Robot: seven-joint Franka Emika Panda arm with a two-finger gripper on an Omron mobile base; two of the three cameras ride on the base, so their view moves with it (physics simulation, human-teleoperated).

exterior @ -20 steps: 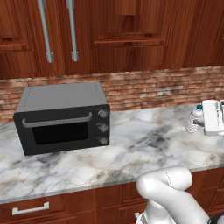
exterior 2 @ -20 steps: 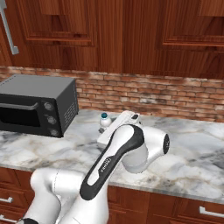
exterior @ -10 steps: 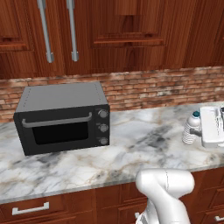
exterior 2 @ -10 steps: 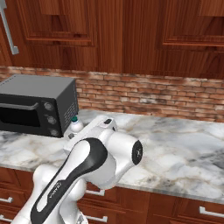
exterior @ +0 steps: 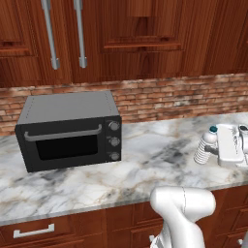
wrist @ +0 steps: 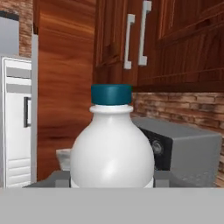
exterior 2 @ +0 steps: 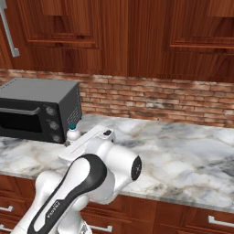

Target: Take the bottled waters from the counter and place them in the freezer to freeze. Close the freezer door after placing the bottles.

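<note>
A whitish ribbed water bottle (exterior: 205, 148) with a blue cap hangs upright just above the marble counter (exterior: 145, 164), right of the oven. My gripper (exterior: 213, 150) is shut on its body from the right. From the other side, the bottle (exterior 2: 72, 134) pokes out beyond the white hand, and my gripper (exterior 2: 75, 139) holds it well to the right of the oven. In the hand view the bottle (wrist: 112, 148) sits between the fingertips of my gripper (wrist: 112, 179). A tall grey-white fridge (wrist: 15, 127) stands far off at the left edge; I cannot tell which compartment it is.
A black toaster oven (exterior: 70, 131) stands on the counter's left part, also seen as the oven (exterior 2: 39, 109) and the oven (wrist: 183, 148). Wood cabinets with silver handles (exterior: 51, 34) hang above a brick backsplash (exterior 2: 160, 98). Drawers (exterior: 34, 231) run under the slab.
The arm has swung to the left with the bottle in its grip, bringing it closer to the toaster oven. The oven and counter have stayed in place.
</note>
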